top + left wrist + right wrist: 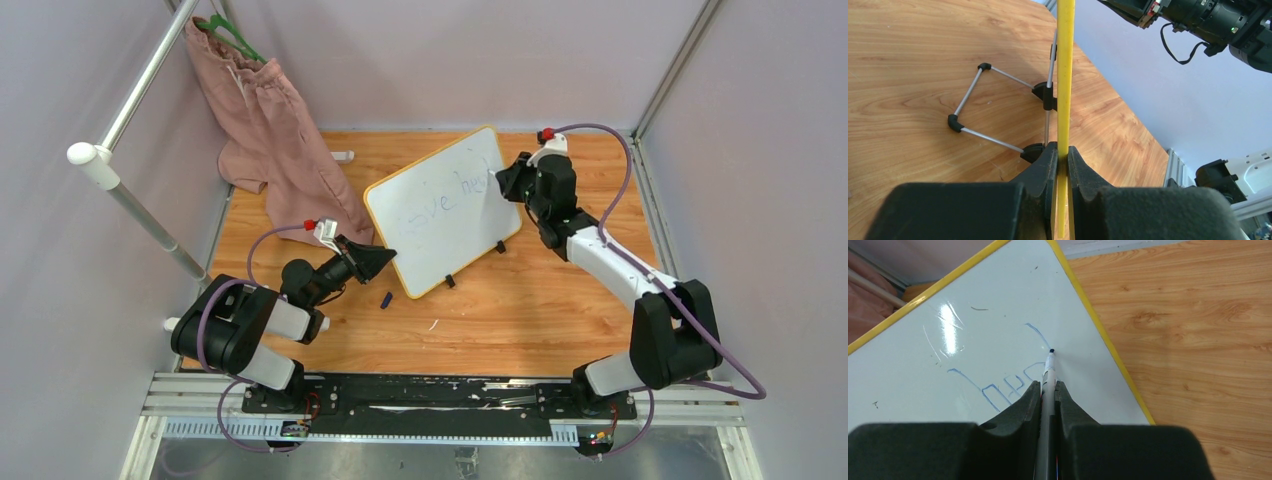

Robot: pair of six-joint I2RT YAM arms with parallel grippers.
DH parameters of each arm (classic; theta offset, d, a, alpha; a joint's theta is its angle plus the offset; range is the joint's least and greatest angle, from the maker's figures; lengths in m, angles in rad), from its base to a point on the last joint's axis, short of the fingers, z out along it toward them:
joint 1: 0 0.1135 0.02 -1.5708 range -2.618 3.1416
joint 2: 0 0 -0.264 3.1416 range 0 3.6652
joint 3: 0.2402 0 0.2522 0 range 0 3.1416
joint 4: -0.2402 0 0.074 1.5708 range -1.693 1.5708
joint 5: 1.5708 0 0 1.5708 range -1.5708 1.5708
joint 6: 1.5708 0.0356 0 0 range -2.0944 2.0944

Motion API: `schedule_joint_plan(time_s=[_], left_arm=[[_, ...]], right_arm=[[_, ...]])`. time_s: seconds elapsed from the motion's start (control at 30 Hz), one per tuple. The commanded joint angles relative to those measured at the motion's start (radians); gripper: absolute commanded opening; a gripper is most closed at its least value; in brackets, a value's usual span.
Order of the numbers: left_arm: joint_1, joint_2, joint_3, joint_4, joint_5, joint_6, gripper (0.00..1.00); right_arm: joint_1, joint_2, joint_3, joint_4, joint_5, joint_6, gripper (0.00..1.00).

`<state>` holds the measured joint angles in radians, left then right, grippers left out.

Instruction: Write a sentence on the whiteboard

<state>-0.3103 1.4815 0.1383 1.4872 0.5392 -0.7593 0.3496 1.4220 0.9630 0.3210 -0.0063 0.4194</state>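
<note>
The whiteboard (440, 210), white with a yellow frame, stands tilted on the wooden table. My left gripper (385, 258) is shut on its lower left edge; the left wrist view shows the yellow frame (1065, 75) edge-on, pinched at my left gripper (1064, 155). My right gripper (505, 180) is at the board's right side, shut on a marker (1049, 370) whose dark tip touches the white surface (998, 300). Faint blue strokes of the sentence (455, 200) run across the board, and some of these letters (1003, 385) lie just left of my right gripper (1048, 387).
A pink garment (270, 130) hangs on a green hanger at the back left, beside a white pole (130, 200). A small dark cap (386, 299) lies on the table in front of the board. The board's wire stand (978, 100) spreads out behind it.
</note>
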Motion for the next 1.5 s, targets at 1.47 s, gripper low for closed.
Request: schedule_joint_plan(time_s=[1.47], left_arm=[[-0.009,-0.019,-0.001,0.062,0.014,0.008,0.0]], right_arm=[[-0.04,-0.104,-0.036,-0.028,0.08,0.0,0.0]])
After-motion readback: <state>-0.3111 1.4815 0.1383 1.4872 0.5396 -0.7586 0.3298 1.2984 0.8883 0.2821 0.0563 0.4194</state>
